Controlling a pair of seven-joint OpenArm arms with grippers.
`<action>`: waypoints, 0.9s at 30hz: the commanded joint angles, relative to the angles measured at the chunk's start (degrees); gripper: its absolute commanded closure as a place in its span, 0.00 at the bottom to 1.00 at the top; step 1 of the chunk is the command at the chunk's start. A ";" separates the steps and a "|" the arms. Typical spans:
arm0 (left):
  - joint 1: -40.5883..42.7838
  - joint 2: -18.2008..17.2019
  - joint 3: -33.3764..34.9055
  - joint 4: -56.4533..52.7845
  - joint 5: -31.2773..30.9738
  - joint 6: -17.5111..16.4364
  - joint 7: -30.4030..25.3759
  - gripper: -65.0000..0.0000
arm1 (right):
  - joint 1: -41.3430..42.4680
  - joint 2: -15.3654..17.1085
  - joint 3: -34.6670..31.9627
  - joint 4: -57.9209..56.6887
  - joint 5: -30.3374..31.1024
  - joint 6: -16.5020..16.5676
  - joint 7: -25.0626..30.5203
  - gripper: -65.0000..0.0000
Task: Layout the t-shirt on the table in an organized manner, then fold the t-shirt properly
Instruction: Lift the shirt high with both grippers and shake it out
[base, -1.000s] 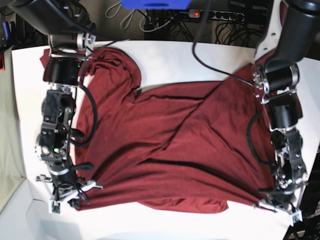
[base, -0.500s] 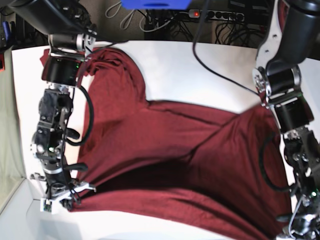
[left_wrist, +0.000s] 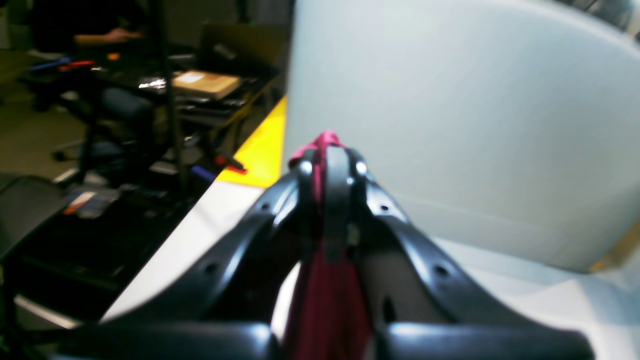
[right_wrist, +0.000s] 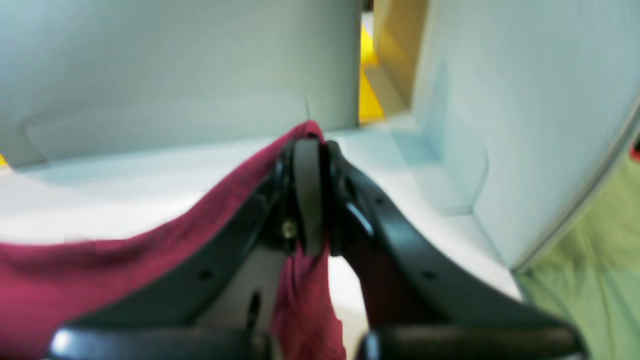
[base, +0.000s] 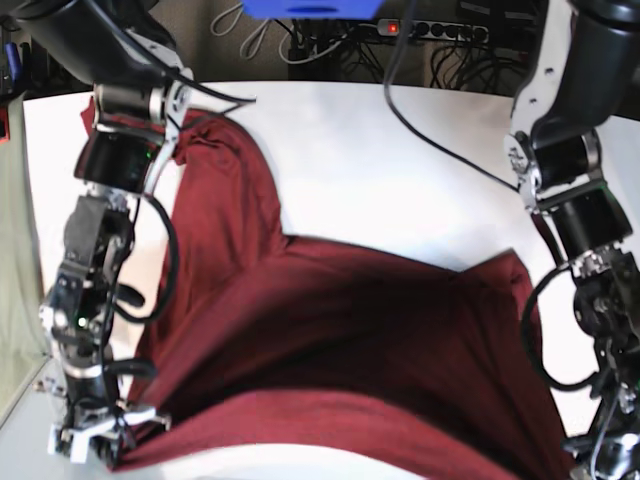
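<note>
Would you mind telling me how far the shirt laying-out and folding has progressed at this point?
Done: both grippers are pinched on fabric, the left gripper and right gripper each shut on an edge of the t-shirt. In hand: the shirt hangs stretched between them, its near part raised off the table, one part trailing far-left. Left: laying it flat and smooth, then every fold; none is visible yet.

Both black, cable-wrapped arms are reaching down the two sides of the base view, wrists pointing toward the near edge. The left gripper (left_wrist: 327, 165) is pinching its curved black fingers tightly together on maroon cloth, and the right gripper (right_wrist: 307, 150) is clamping likewise.
</note>
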 joint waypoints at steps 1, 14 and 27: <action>-3.12 -0.72 0.03 2.09 -0.84 -0.11 -2.22 0.99 | 2.64 0.42 0.09 1.49 0.39 -0.16 2.18 1.00; -6.90 -0.81 0.03 10.97 -0.84 -0.20 -2.14 0.99 | 3.52 0.33 0.09 13.98 5.14 -0.16 3.06 1.00; -6.64 -4.06 -4.37 10.62 -7.08 -0.20 -2.05 0.99 | 0.09 0.51 0.09 20.39 5.14 -0.25 2.97 1.00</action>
